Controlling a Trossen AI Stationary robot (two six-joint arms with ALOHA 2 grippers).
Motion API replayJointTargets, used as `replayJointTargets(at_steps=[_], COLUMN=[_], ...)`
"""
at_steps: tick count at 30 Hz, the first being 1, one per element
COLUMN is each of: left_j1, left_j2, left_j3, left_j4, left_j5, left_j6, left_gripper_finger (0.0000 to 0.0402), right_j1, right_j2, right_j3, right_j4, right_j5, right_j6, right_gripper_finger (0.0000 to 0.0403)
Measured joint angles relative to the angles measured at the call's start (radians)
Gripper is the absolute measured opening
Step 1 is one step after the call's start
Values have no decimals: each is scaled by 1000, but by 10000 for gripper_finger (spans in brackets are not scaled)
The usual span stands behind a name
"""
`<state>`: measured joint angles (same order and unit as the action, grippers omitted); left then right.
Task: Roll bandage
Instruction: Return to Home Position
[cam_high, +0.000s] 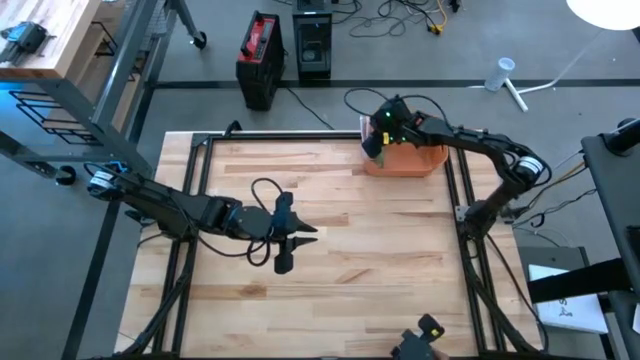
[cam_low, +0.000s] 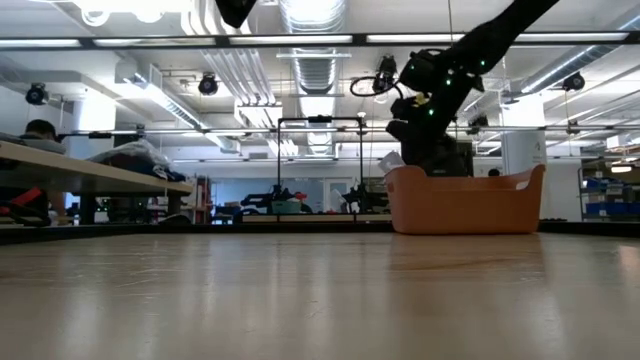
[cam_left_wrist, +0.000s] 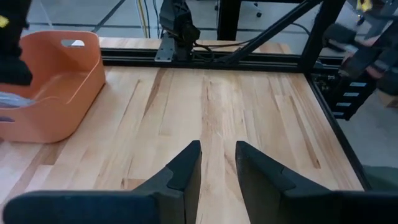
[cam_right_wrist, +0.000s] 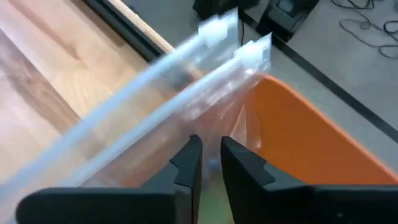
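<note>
Over the orange bin, right gripper is near the zip bag.

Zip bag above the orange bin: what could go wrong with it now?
1. The zip bag is not yet pinched between the right arm's jaws; if the arm snags it and pulls away, it could drag the bag out of the orange bin.
2. The bag's top pokes above the bin's rim, so once dropped it might flop onto the table.
</note>
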<state>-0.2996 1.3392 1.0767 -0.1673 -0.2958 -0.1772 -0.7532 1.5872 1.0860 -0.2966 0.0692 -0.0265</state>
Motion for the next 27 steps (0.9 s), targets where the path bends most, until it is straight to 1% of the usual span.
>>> replayJointTargets(at_steps=[4, 7, 11, 14, 17, 19, 23, 25, 27], left_j1=[-2, -8, -21, -28, -31, -31, -31, -31, -31], left_j2=[0, 0, 0, 0, 0, 0, 0, 0, 0], left_j3=[0, 0, 0, 0, 0, 0, 0, 0, 0], left_j4=[-9, -13, -15, -13, -12, -13, -13, -13, -15], left_j5=[0, 0, 1, 1, 1, 1, 1, 1, 1], left_j6=[-21, -48, -72, -75, -73, -68, -66, -64, -63], left_gripper_finger=[85, 78, 79, 83, 86, 86, 82, 79, 78], right_j1=[0, 0, 0, 0, 5, 9, 12, 11, 11], right_j2=[-33, -69, -82, -77, -59, -45, -33, -38, -51], right_j3=[53, 64, 37, 13, -1, -1, 9, 16, 23], right_j4=[-132, -197, -201, -144, -56, -18, -12, -32, -65], right_j5=[1, 1, 1, -2, -75, -156, -322, -352, -356], right_j6=[0, -3, -27, 2, 45, 61, 61, 61, 59], right_gripper_finger=[49, 48, 51, 55, 57, 56, 47, 42, 37])
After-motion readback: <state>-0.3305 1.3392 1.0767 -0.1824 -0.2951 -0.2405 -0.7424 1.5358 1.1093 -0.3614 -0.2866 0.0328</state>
